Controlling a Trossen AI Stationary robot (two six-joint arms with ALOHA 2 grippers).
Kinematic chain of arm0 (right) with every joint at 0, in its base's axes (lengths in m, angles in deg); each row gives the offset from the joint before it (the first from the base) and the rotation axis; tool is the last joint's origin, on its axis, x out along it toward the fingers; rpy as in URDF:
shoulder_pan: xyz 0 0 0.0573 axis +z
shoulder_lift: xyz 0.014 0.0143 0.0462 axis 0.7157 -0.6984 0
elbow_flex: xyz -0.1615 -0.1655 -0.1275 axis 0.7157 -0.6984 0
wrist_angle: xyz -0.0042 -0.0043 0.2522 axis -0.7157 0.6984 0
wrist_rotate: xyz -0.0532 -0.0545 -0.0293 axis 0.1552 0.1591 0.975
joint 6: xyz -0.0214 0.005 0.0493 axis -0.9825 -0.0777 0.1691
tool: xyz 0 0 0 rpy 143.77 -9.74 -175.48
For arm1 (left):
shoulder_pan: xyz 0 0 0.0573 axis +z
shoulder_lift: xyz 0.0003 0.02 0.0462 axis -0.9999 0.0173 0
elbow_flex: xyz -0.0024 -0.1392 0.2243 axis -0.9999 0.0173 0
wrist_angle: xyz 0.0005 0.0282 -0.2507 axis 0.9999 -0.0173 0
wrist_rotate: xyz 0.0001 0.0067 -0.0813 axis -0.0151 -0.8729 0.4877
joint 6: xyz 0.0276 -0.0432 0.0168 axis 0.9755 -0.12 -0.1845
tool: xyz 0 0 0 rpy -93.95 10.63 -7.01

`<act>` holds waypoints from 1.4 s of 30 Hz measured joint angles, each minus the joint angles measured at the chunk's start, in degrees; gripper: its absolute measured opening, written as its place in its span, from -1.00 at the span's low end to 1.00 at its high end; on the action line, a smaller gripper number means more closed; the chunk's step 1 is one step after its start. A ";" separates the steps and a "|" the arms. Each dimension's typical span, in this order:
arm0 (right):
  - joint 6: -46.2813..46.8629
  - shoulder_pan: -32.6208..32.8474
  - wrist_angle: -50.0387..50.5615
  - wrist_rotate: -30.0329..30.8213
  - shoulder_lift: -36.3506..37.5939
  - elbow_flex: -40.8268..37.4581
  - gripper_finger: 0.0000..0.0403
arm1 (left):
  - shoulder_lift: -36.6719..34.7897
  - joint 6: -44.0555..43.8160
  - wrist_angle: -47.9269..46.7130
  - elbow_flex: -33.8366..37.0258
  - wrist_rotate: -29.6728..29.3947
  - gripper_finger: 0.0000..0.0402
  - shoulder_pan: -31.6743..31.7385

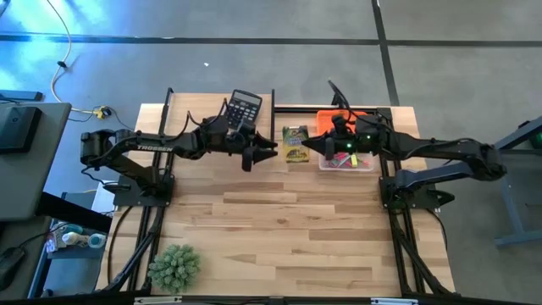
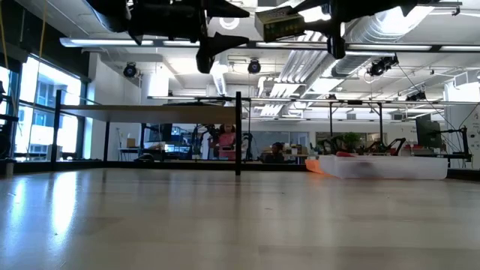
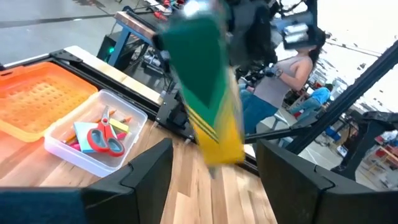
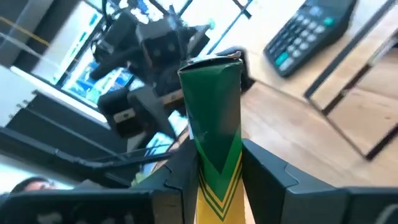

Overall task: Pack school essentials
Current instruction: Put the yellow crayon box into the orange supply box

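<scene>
- High view: your right gripper [image 1: 309, 145] clenches a green-and-yellow box [image 1: 295, 142], held in the air just beside the clear bin [image 1: 368, 165]; not yet packed.
- Already in that bin: red-handled scissors [image 3: 102, 138], a blue note pad [image 3: 83, 133] and small bits.
- Left gripper [image 1: 269, 151] hangs released on the box's far side from the bin, holding nothing.
- Box: flat cardboard carton, glossy print. Bin: thin see-through plastic, with an orange perforated lid [image 3: 34, 99] behind it.
- Black calculator [image 1: 245, 108] lies beyond, on bare wood.
</scene>
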 joint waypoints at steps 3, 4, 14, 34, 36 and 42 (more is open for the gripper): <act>0.17 -0.29 0.25 0.27 0.41 0.00 -0.50 | 0.00 0.21 0.01 0.00 0.26 0.09 0.12; 0.18 -0.27 0.64 0.34 0.43 0.00 -0.50 | 0.00 0.19 0.22 0.00 0.43 0.09 0.22; -2.80 -5.07 8.33 1.28 5.23 0.00 -0.50 | 0.00 0.31 -0.70 0.00 0.45 0.09 0.42; -14.49 -23.60 36.60 3.73 16.78 0.02 -0.50 | 0.00 4.25 -3.02 0.00 -1.45 0.09 0.35; -14.47 -26.10 39.09 3.72 16.96 0.02 -0.50 | 0.00 4.27 -3.02 0.00 -2.57 0.09 0.35; -10.34 -32.10 46.14 2.79 17.56 0.02 -0.50 | 0.00 5.23 -3.02 0.00 -3.55 0.09 0.35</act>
